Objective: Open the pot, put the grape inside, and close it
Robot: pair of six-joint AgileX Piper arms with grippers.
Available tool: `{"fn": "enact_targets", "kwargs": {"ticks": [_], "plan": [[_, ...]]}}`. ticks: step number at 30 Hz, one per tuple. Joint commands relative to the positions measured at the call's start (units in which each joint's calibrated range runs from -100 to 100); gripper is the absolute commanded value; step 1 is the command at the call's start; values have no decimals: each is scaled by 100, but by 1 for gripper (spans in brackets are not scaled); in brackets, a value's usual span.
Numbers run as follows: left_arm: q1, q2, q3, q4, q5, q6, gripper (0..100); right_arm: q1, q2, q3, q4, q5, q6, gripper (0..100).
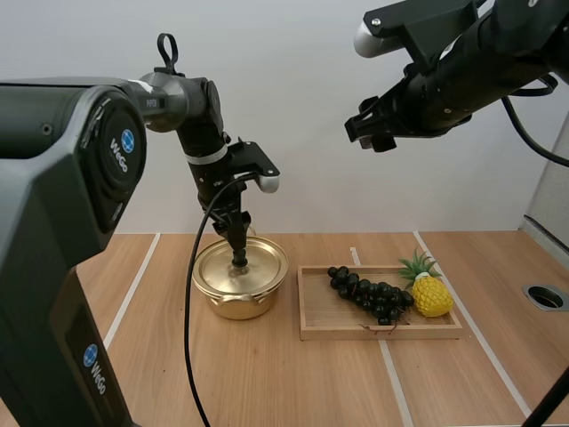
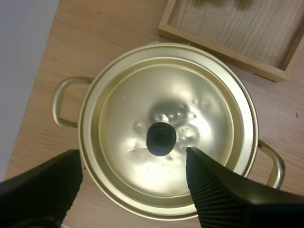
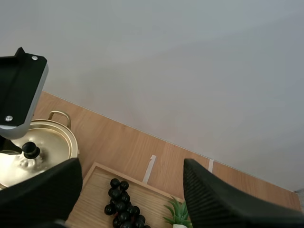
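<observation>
Here, lid [image 2: 137, 107] on pot [image 1: 238, 305], grapes [image 1: 368, 294] and pineapple [image 1: 431, 296] in tray [image 1: 316, 332]

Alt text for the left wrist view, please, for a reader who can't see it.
The left end effector hangs open over a gold pot, its black fingers either side of the black knob of the lid, which is on. A wooden tray lies beside the pot on the table.

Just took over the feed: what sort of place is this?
Probably a robot test bench, not a kitchen: wooden table marked with white tape lines, plain wall, staged props like a gold pot and a wooden tray of grapes.
</observation>
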Motion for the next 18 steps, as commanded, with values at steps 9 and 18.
{"fn": "enact_targets", "kwargs": {"ticks": [9, 18], "plan": [[-24, 2, 107, -228, 13, 70, 100, -17, -55, -75, 7, 36, -110, 100], [-24, 492, 107, -345, 13, 75, 100, -17, -55, -75, 7, 97, -110, 100]]}}
